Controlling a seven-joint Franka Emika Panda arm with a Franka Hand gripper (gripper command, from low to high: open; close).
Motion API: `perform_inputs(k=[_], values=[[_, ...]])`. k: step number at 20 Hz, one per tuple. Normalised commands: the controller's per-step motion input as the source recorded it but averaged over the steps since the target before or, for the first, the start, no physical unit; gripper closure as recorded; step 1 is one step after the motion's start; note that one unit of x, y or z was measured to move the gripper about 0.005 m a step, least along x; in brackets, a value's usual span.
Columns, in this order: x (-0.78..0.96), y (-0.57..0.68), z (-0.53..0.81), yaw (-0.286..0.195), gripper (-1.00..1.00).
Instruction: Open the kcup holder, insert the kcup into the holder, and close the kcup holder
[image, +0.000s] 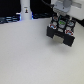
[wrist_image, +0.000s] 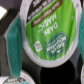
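Note:
The kcup (wrist_image: 50, 35) fills the wrist view, its bright green lid with white lettering facing the camera. Teal fingers (wrist_image: 15, 46) flank it on both sides, so my gripper (wrist_image: 47, 40) looks shut on it. Dark round slots of the kcup holder (wrist_image: 47, 75) lie just beyond the cup. In the exterior view the black boxy kcup holder (image: 61, 31) stands at the back right, with green and red spots showing on its front. My white gripper (image: 62, 12) hangs directly over its top. The kcup itself is too small to make out there.
My arm's white base column with a dark mark stands at the back, left of the holder. Dark equipment (image: 7, 20) lines the far left edge. Another white-topped pod (wrist_image: 9, 79) sits beside the slots. The pale tabletop (image: 30, 55) spreads in front.

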Motion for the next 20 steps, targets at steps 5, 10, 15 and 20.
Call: perform_inputs(k=[5,10,15,20], values=[[0.1,0.07,0.21,0.082,-1.0],[0.14,0.01,0.36,0.086,-1.0],[0.29,-0.13,0.44,0.081,-1.0],[0.48,-0.37,0.45,0.062,-1.0]])
